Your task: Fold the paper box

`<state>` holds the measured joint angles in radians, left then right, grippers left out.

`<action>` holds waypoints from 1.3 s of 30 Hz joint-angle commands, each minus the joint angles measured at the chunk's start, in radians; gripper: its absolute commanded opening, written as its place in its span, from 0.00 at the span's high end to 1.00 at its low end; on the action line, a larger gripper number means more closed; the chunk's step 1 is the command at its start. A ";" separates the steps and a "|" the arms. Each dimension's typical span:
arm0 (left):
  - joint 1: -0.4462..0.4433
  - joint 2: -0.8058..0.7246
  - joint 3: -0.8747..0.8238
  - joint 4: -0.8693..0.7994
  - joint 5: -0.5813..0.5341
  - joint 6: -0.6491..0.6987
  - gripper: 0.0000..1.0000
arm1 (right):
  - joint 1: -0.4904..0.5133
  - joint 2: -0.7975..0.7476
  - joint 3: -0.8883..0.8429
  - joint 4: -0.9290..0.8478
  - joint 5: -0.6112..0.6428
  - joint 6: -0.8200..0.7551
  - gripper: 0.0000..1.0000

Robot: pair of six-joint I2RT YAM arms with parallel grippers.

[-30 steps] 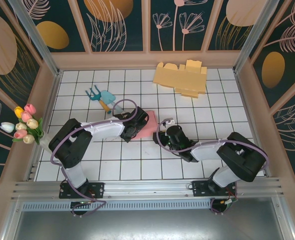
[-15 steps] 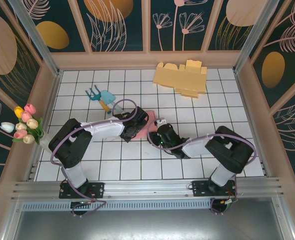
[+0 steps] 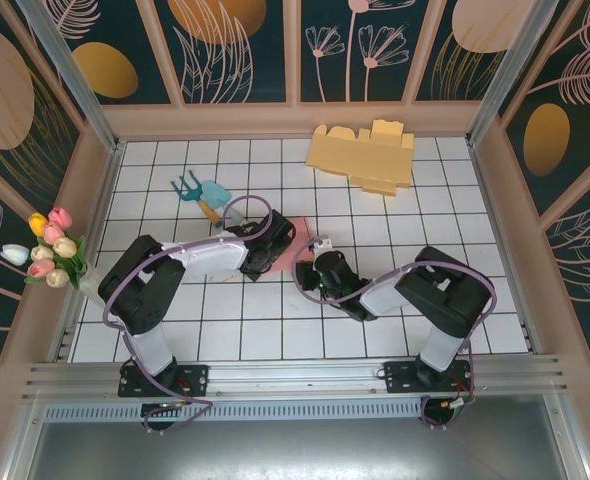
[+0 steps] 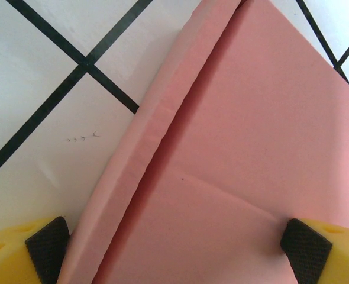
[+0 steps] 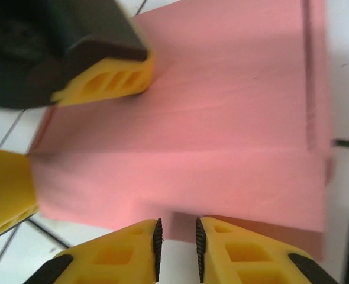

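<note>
Holds the left tool released, fingers spread wide and low over the pink folded paper box. Sets one black pad just beside the raised, curled flap at the sheet's edge and the other over the flat panel. Poses the right tool at another edge of the same pink sheet, jaws almost together with only a thin slit between. Cannot tell whether paper is pinched there. Faces the two tools toward each other across the box, close together.

Stretches the left arm low and rightward from its base, wrist down near the surface. Bends the right arm sharply, elbow out to the right, forearm doubling back leftward. Places the box near the middle of the white gridded counter, between both wrists.

Farther out: a flat yellow cardboard cutout at the far edge, a small teal toy to the far left of the box, a bunch of artificial tulips by the left wall.
</note>
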<state>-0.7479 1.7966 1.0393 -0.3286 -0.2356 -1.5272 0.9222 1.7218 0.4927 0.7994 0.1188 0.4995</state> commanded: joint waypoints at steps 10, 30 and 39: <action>-0.005 0.129 -0.073 -0.228 0.097 0.033 0.05 | 0.065 0.106 0.049 0.202 -0.046 0.095 0.84; -0.007 0.045 -0.079 -0.240 0.135 0.063 0.05 | -0.114 0.224 0.093 0.201 -0.100 0.281 0.85; -0.007 0.024 0.023 -0.332 0.035 0.120 0.05 | -0.214 0.188 0.066 0.105 -0.192 0.293 0.84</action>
<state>-0.7383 1.7866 1.0805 -0.4061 -0.2398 -1.4746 0.7647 1.9179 0.5713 0.9878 -0.1101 0.7769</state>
